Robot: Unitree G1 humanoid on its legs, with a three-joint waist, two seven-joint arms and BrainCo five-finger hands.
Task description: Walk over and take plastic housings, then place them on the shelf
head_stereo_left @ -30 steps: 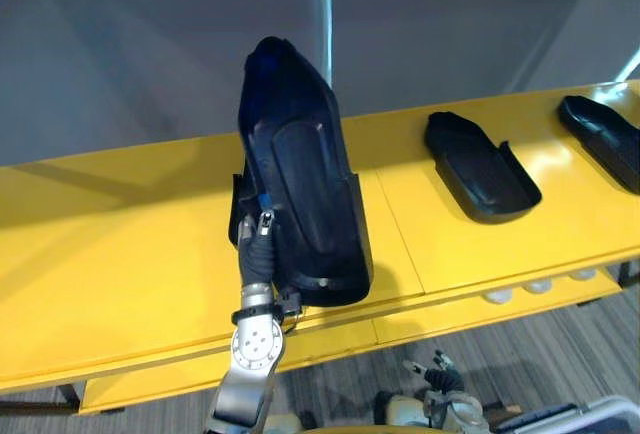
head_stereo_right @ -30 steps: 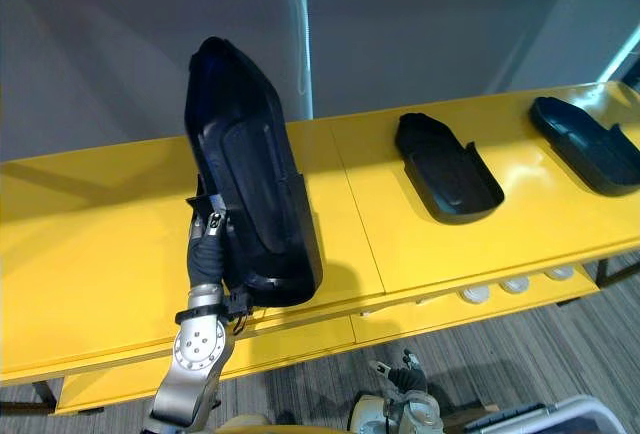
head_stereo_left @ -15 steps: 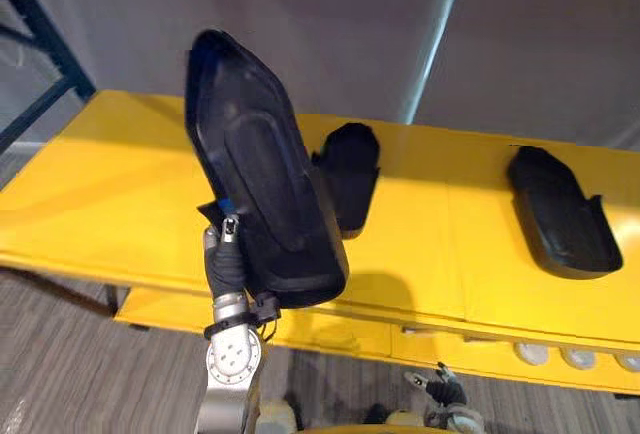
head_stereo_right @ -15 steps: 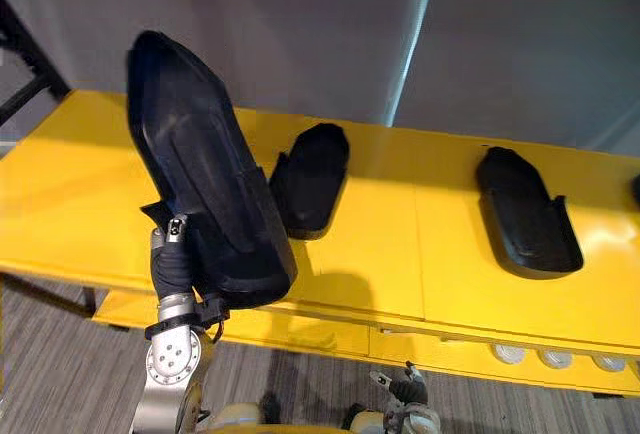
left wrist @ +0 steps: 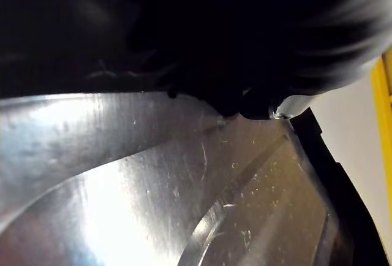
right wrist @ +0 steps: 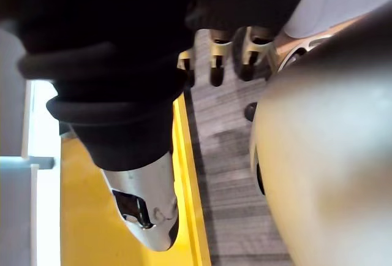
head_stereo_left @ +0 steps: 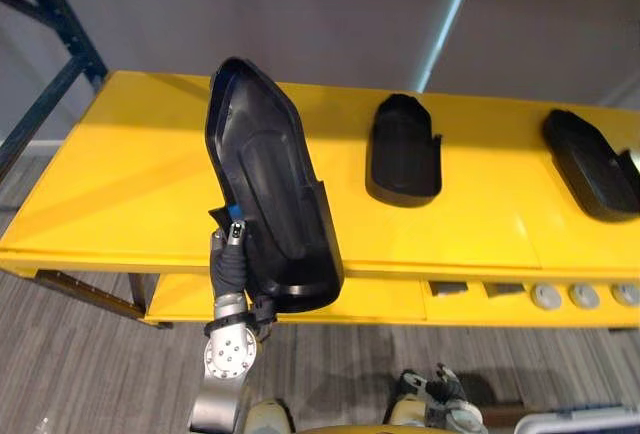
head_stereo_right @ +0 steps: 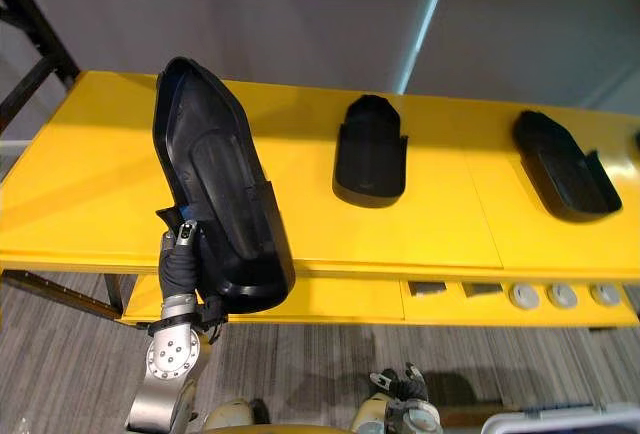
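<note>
Left eye view: 1 plastic housing upright against left hand (grip: cannot tell).

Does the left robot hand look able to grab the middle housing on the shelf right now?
Probably not: the left robot hand is full, gripping the tall housing upright. The middle housing itself lies uncovered on the yellow shelf.

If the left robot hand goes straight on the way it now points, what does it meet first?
Probably the yellow shelf: the left robot hand points up and forward, and the black housing it carries would touch first. Depth is unclear.
</note>
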